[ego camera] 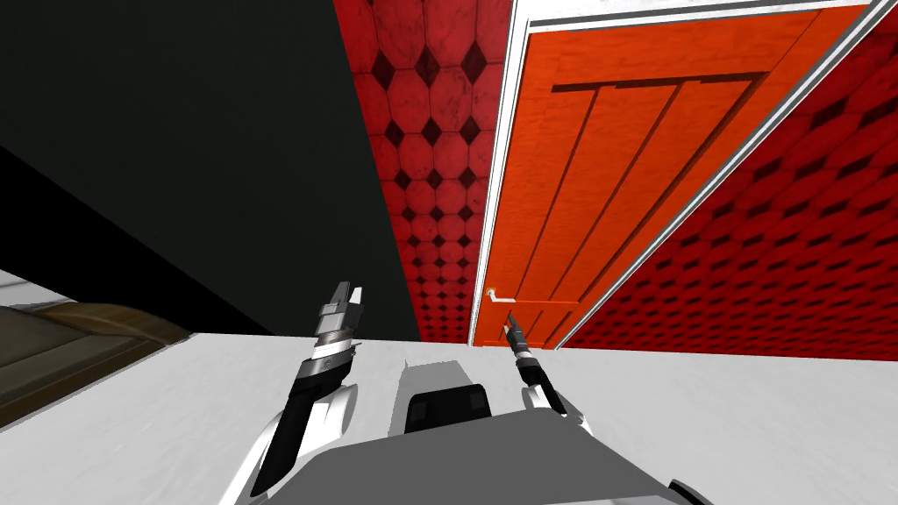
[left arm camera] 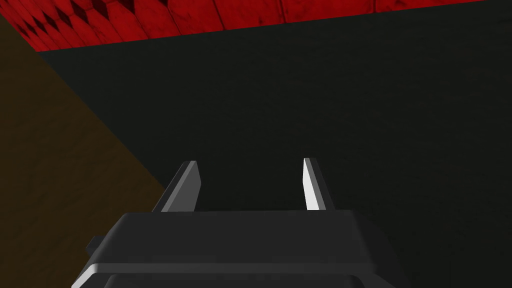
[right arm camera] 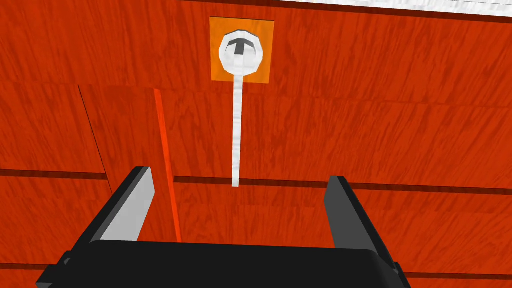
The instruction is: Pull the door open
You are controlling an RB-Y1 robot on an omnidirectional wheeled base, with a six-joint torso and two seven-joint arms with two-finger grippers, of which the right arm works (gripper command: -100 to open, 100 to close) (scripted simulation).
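Head view: the orange door (ego camera: 631, 175) sits shut in its white frame (ego camera: 498, 175), set in a red tiled wall (ego camera: 430, 193). Its handle (ego camera: 500, 298) lies close beside the frame edge. My right pincer (ego camera: 511, 330) is held just below that handle, tips toward the door, evidently placed for a grasp. My left pincer (ego camera: 345, 302) is raised off to the side, well apart from the door and out of the working arm's way.

Left wrist view: left pincer (left arm camera: 250, 162) wide open, nothing between the fingers.

Right wrist view: right pincer (right arm camera: 240, 175) fully spread and empty. The handle (right arm camera: 236, 130), a thin white lever from a round boss on an orange plate (right arm camera: 220, 75), points its free end toward the gap between my fingertips and is not yet touched. Judgement: approach stage. Closing on the lever must come before any pull.
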